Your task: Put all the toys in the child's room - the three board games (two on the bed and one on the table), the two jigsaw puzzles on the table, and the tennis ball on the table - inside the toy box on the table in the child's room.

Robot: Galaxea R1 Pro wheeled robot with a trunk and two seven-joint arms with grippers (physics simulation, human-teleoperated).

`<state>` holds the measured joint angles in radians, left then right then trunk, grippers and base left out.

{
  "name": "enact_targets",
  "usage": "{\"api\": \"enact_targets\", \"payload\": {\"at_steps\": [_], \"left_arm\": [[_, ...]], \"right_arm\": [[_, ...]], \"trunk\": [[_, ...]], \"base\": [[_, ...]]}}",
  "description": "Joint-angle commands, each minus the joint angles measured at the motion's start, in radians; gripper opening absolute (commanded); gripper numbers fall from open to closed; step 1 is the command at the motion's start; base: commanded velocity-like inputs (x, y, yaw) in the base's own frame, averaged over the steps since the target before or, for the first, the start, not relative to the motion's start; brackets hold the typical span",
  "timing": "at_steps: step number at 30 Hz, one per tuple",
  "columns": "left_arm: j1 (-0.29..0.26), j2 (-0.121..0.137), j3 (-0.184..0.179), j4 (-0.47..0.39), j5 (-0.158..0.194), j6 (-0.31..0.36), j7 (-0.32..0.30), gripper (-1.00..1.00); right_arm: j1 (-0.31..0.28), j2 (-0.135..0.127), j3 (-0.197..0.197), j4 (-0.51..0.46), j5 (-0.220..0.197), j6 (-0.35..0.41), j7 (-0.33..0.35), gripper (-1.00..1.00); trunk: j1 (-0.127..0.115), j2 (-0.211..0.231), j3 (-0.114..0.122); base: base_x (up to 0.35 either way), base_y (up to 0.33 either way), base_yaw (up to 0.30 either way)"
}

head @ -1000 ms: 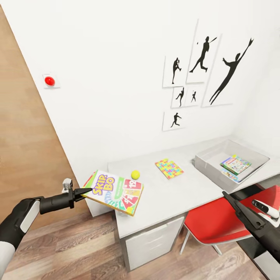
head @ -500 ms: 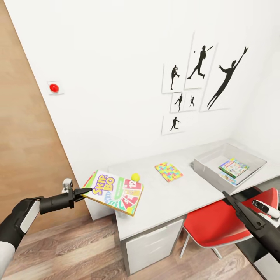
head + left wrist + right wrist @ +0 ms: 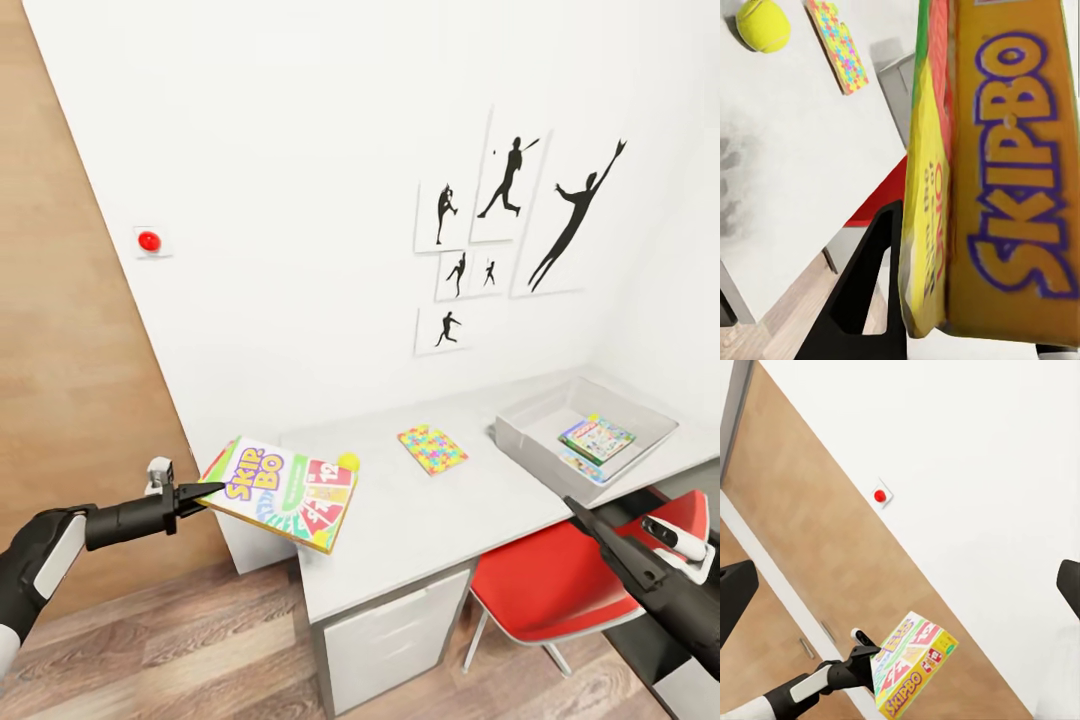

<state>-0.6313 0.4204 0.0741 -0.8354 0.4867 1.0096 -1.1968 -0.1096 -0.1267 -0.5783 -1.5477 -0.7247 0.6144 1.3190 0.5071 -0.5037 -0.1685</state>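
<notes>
Green, white and red, the Skip-Bo box [image 3: 280, 491] hung in the left gripper [image 3: 205, 491], whose two fingers pinched the box by its near corner. The box stuck out flat past the fingertips, over the near end of the table [image 3: 440, 520].

Compared with a second before, the whole picture had slid: the red knob [image 3: 149, 241] and the wall pictures [image 3: 505, 230] sat in new spots, so the camera had moved, not the things. The robot looked to be drawing away from the table. The left arm and its box sat a bit more to the left in the picture. The tennis ball [image 3: 348, 461] now peeked out from behind the far edge of the held box, where earlier it showed whole.

Well past the box lay one jigsaw puzzle [image 3: 432, 448], and farther still stood the toy box [image 3: 530, 440]. A Monopoly box [image 3: 598, 438] already lay inside it, on top of something else flat.

The right gripper [image 3: 577, 509] pointed up near the red chair [image 3: 560, 580]. In its wrist view the fingers stood wide apart and held nothing.

I think the Skip-Bo box was being carried toward the toy box, with a good way left to go.
</notes>
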Motion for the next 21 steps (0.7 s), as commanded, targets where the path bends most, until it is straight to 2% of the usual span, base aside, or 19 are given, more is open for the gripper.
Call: {"api": "enact_targets", "payload": {"at_steps": [1,8,15,21], "left_arm": [[-0.001,0.001,0.0,0.0,-0.001,0.003,-0.004,-1.0],[-0.001,0.006,-0.003,0.0,-0.004,0.001,-0.017,-1.0],[-0.001,0.006,-0.002,0.0,-0.004,0.001,-0.019,-1.0],[-0.001,0.005,-0.002,-0.001,-0.003,0.001,-0.02,-1.0]], "right_arm": [[-0.001,0.0,0.0,0.0,0.0,0.008,0.001,1.0],[-0.001,0.014,0.009,-0.001,0.015,-0.004,-0.006,1.0],[-0.001,0.016,0.008,-0.002,0.016,-0.005,-0.004,1.0],[-0.001,0.015,0.006,-0.002,0.015,-0.005,-0.003,1.0]], "trunk": [[-0.003,0.006,0.003],[-0.03,0.055,0.037],[-0.057,0.104,0.07],[-0.057,0.104,0.08]], "base": [[0.0,0.0,0.0],[0.0,0.0,0.0],[0.0,0.0,0.0],[0.0,0.0,0.0]]}}
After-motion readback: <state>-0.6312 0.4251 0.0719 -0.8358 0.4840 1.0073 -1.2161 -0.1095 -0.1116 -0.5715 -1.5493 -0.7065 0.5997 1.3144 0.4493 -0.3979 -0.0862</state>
